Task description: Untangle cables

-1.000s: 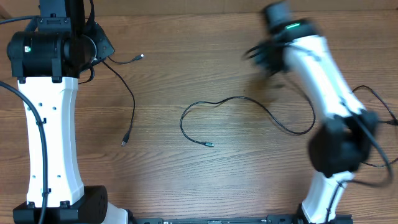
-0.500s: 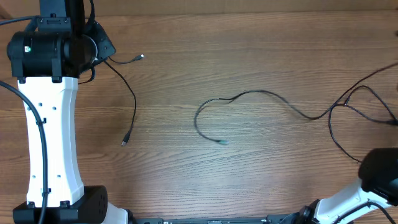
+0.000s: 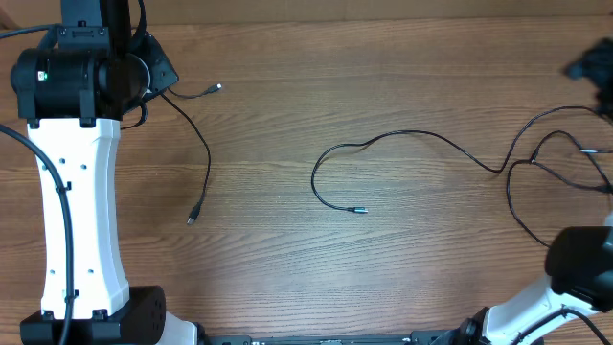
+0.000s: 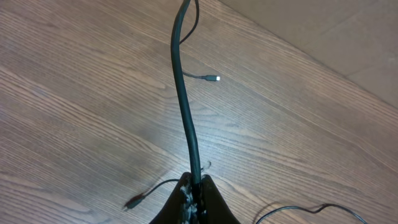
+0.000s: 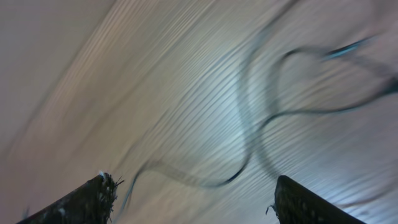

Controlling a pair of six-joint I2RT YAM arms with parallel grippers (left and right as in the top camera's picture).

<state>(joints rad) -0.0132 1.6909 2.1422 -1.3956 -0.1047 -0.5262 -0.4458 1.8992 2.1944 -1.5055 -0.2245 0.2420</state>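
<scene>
On table (image 3: 287, 268): left pincer (image 4: 194, 186) clamps cable (image 4: 182, 93); right pincer (image 5: 193, 182) agape.

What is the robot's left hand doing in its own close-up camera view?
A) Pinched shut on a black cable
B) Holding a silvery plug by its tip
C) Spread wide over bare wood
A: in the left wrist view the left hand is closed tight around a black cable running up from it.

Wood-grain table (image 3: 287, 287) shown under soft light.
Brown grain is seen running lengthwise across the top; a plain tan surface (image 4: 348, 37) is glimpsed beyond its edge.
</scene>
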